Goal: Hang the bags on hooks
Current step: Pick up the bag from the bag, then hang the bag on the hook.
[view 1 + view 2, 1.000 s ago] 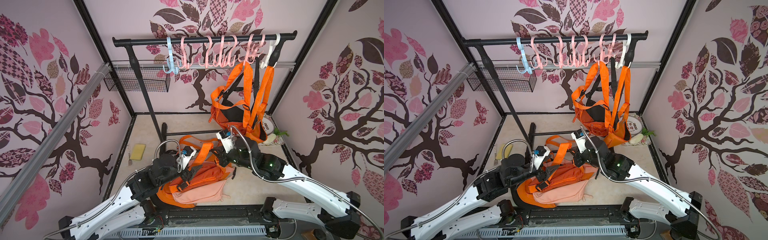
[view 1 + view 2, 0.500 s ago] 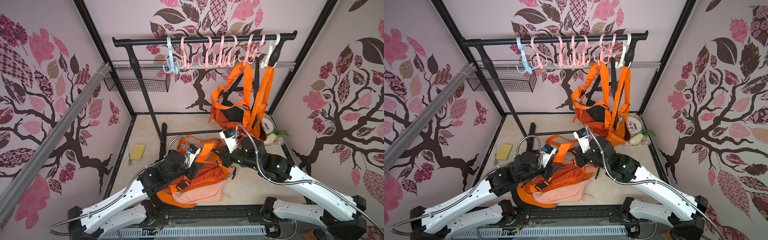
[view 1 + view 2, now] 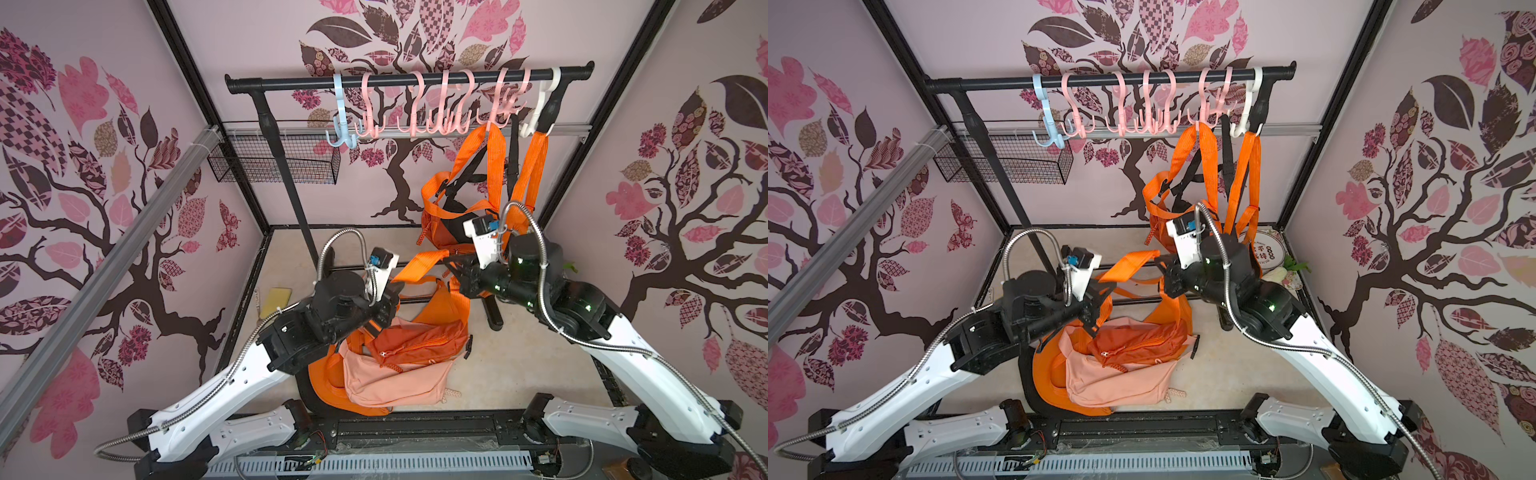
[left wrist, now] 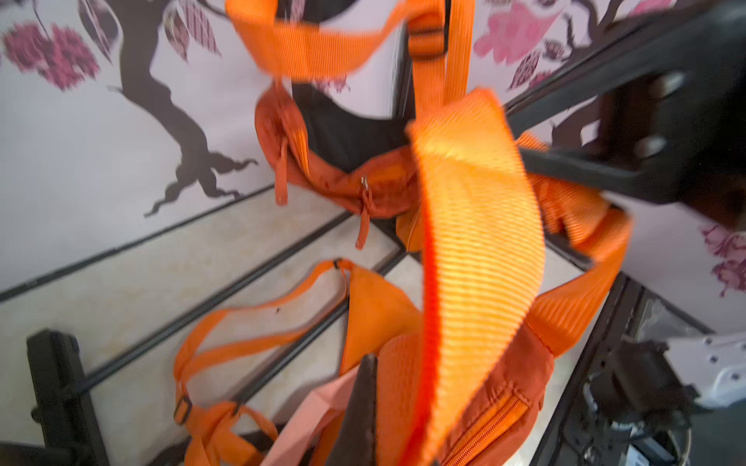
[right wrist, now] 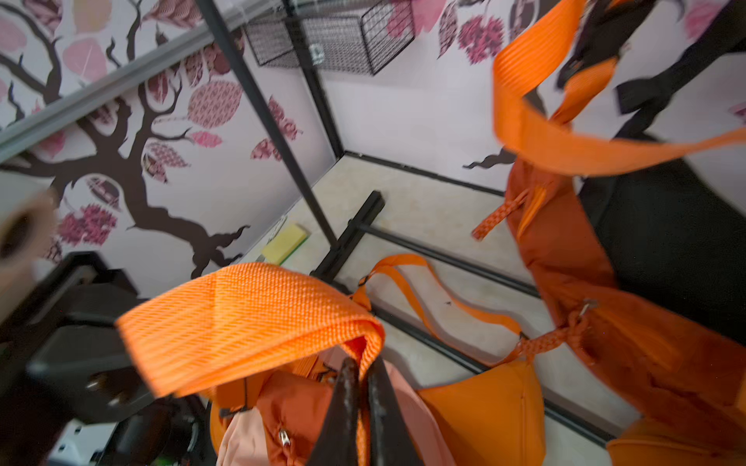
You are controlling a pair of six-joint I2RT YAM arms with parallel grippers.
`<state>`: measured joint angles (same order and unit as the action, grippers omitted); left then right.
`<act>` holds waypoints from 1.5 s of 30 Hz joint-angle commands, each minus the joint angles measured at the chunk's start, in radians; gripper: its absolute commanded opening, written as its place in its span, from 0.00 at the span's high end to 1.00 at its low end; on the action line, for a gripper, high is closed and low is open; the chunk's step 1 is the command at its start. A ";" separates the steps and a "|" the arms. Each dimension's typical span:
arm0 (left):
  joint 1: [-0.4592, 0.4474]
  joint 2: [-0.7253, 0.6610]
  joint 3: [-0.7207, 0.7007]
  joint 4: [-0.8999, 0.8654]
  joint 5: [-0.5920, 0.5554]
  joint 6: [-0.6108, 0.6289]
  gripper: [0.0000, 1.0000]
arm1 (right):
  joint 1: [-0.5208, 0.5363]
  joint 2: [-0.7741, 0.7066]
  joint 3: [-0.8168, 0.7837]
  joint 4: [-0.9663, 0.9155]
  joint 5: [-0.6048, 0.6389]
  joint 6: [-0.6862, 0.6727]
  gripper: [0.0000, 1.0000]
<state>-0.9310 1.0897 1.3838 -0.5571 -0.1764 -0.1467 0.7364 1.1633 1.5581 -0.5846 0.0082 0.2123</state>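
Note:
The bag point(image 3: 399, 365), orange-red, lies slumped on a peach bag between my arms in both top views, its body point(image 3: 1121, 365) resting on the other bags on the floor. Its wide orange strap point(image 3: 419, 266) is lifted off the floor and stretched between both grippers. My left gripper point(image 3: 390, 291) is shut on the strap's near end; in the left wrist view the strap point(image 4: 476, 242) hides one finger of the gripper point(image 4: 383, 371). My right gripper point(image 5: 363, 363) pinches the folded strap point(image 5: 250, 318). Pink hooks point(image 3: 415, 120) hang from the rail point(image 3: 291, 85) high behind.
A second orange bag point(image 3: 444, 220) hangs by its straps from the right-hand hooks, just behind my right gripper point(image 3: 1160, 266). A blue hook point(image 3: 340, 133) and white hook point(image 3: 536, 120) flank the pink ones. The wire basket point(image 3: 274, 164), rack post point(image 3: 286, 174) and yellow sponge point(image 3: 276, 299) stand left.
My left gripper has moved in toward the strap and shut on it. The right gripper has lifted the strap a little higher and further back.

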 commanded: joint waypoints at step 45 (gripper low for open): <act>0.312 0.954 1.355 -0.053 0.355 -0.177 1.00 | -0.426 0.665 1.127 0.143 -0.312 0.137 1.00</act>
<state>-0.6270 2.0232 2.6949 -0.6552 0.1566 -0.2913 0.3157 1.8053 2.6339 -0.5262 -0.2176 0.3046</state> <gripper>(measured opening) 0.049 0.074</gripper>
